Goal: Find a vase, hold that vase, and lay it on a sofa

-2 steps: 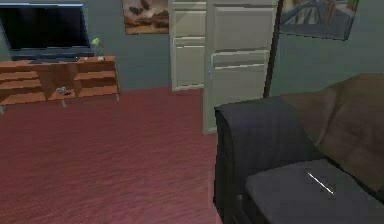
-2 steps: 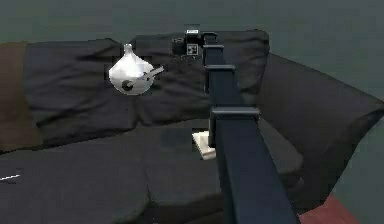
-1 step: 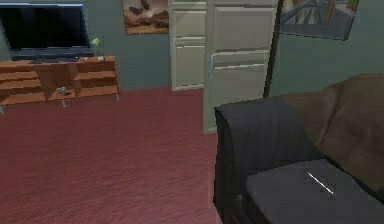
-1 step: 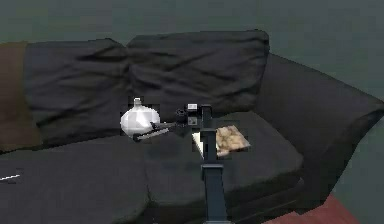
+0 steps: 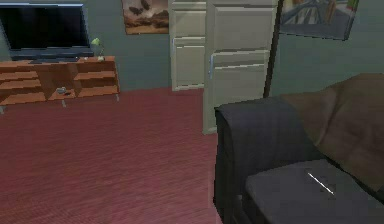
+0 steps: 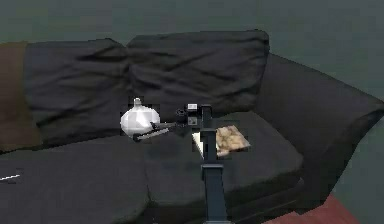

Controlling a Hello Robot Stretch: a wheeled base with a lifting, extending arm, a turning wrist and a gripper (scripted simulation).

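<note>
A round white vase (image 6: 137,119) with a short neck hangs at the far end of my gripper (image 6: 152,131), in front of the back cushions of a dark grey sofa (image 6: 200,70) and just above its seat. The gripper holds the vase. My arm (image 6: 212,185) rises from the arm side view's bottom edge, over the seat cushion. The same sofa (image 5: 262,140) fills the forward view's lower right, with its dark armrest towards the room.
A flat tan patterned thing (image 6: 232,139) lies on the seat beside the arm. A thin white stick (image 5: 320,182) rests on the cushion. A brown throw (image 5: 350,115) covers part of the sofa back. Beyond the red carpet (image 5: 110,150) stand a wooden TV stand (image 5: 60,82), a television (image 5: 45,28) and white doors (image 5: 240,60).
</note>
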